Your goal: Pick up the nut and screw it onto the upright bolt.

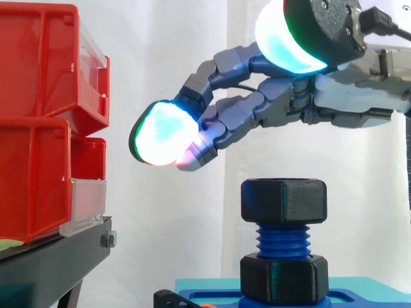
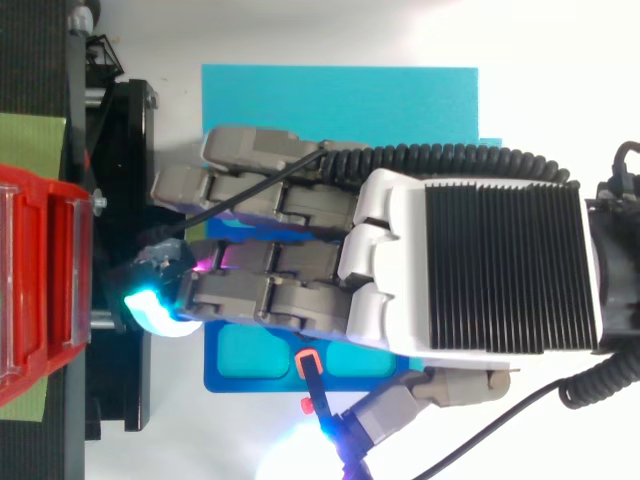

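Firstly, the hand: it hung above the nut and a little toward the bins, fingers stretched forward and relaxed, grasping nothing. One glowing fingertip pointed at the red bins.
Nut: black and hexagonal, it sat level on top of the upright bolt, apart from the hand.
Bolt: its blue thread was exposed between the nut and a second black nut at its foot, on the blue base plate.
Thread engagement: this could not be told, as the bolt's tip was hidden inside the nut.
Top view: the back of the hand lay over the base plate, screening the bolt from above.
Step judged: placement looked done; turning the nut down the thread was the step in hand.
Method advised: bring the hand back over the bolt's axis, lower it squarely, and set the pads on opposite flats. Turn with light downward pressure only, then re-grip for each further turn.
Risk: a sideways push or a tilted nut was judged likely to cross the thread or knock the nut off.
Clearance: the bins and black stand stood near the leading fingertip, so any swing that way wanted care.
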Controlling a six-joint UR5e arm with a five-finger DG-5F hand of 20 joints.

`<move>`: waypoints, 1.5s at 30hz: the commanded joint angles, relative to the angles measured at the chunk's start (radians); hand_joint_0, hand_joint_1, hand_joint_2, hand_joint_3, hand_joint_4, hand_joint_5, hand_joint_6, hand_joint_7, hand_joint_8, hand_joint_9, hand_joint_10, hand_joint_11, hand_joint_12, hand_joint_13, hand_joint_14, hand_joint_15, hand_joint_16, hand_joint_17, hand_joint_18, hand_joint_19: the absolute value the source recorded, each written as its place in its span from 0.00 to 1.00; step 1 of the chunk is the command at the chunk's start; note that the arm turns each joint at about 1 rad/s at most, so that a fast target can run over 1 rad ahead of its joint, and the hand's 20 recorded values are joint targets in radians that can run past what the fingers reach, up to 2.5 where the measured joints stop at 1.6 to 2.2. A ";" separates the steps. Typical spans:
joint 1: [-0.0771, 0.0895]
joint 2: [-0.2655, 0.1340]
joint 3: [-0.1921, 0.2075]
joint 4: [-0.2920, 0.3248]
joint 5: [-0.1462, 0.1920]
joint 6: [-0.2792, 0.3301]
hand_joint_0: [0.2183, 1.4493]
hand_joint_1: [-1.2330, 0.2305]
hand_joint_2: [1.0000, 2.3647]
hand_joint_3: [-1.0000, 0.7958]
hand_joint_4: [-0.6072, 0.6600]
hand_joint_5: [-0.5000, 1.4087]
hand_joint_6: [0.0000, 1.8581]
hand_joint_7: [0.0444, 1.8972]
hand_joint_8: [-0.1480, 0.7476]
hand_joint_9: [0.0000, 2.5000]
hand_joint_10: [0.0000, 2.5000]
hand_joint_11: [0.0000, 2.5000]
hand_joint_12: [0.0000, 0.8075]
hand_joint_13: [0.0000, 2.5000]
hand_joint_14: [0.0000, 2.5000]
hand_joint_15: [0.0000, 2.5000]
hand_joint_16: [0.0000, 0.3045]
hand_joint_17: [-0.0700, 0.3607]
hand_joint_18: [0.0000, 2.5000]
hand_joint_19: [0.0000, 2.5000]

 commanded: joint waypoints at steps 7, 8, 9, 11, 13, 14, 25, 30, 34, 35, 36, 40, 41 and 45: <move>0.001 -0.001 -0.018 -0.001 0.000 0.004 0.18 0.80 0.00 0.28 0.59 0.18 0.27 0.36 0.45 0.18 0.00 0.00 0.47 0.08 0.00 0.00 0.18 0.44 0.05 0.00; 0.001 -0.001 -0.018 -0.002 0.000 0.004 0.18 0.80 0.00 0.28 0.59 0.18 0.27 0.36 0.45 0.19 0.00 0.00 0.47 0.08 0.00 0.00 0.18 0.44 0.05 0.00; 0.001 -0.001 -0.018 -0.002 0.000 0.004 0.18 0.80 0.00 0.28 0.59 0.18 0.27 0.36 0.45 0.19 0.00 0.00 0.47 0.08 0.00 0.00 0.18 0.44 0.05 0.00; 0.001 -0.001 -0.018 -0.002 0.000 0.004 0.18 0.80 0.00 0.28 0.60 0.18 0.27 0.37 0.45 0.19 0.00 0.00 0.47 0.08 0.00 0.00 0.18 0.44 0.05 0.00; 0.001 -0.001 -0.020 -0.005 0.000 0.004 0.18 0.80 0.00 0.28 0.60 0.18 0.27 0.38 0.45 0.19 0.00 0.00 0.47 0.08 0.00 0.00 0.18 0.44 0.05 0.00; 0.001 -0.001 -0.020 -0.008 -0.002 0.004 0.18 0.80 0.00 0.28 0.60 0.18 0.27 0.38 0.45 0.19 0.00 0.00 0.47 0.09 0.00 0.00 0.18 0.44 0.05 0.00; -0.002 -0.001 -0.040 -0.022 -0.022 0.007 0.19 0.78 0.00 0.28 0.60 0.18 0.27 0.38 0.46 0.18 0.00 0.00 0.46 0.09 0.00 0.00 0.17 0.44 0.05 0.00; -0.008 -0.001 -0.040 -0.024 -0.048 0.007 0.19 0.78 0.00 0.28 0.60 0.18 0.27 0.38 0.46 0.18 0.00 0.00 0.46 0.09 0.00 0.00 0.17 0.44 0.05 0.00; -0.013 -0.001 -0.038 -0.022 -0.059 0.007 0.19 0.78 0.00 0.28 0.60 0.18 0.27 0.39 0.46 0.19 0.00 0.00 0.46 0.09 0.00 0.00 0.17 0.44 0.05 0.00; -0.013 -0.001 -0.040 -0.022 -0.059 0.007 0.19 0.78 0.00 0.28 0.61 0.18 0.27 0.39 0.46 0.19 0.00 0.00 0.46 0.09 0.00 0.00 0.17 0.44 0.05 0.00; -0.013 -0.001 -0.040 -0.024 -0.059 0.007 0.19 0.78 0.00 0.28 0.60 0.18 0.27 0.39 0.46 0.19 0.00 0.00 0.46 0.09 0.00 0.00 0.17 0.44 0.05 0.00; -0.017 -0.001 -0.040 -0.024 -0.059 0.007 0.19 0.77 0.00 0.28 0.60 0.18 0.27 0.39 0.46 0.19 0.00 0.00 0.46 0.09 0.00 0.00 0.17 0.44 0.06 0.00; -0.017 -0.001 -0.041 -0.022 -0.059 0.007 0.19 0.77 0.00 0.28 0.60 0.18 0.27 0.39 0.46 0.19 0.00 0.00 0.46 0.09 0.00 0.00 0.17 0.44 0.06 0.00; -0.017 -0.001 -0.040 -0.024 -0.060 0.007 0.19 0.77 0.00 0.28 0.61 0.18 0.27 0.40 0.46 0.19 0.00 0.00 0.46 0.10 0.00 0.00 0.17 0.43 0.06 0.00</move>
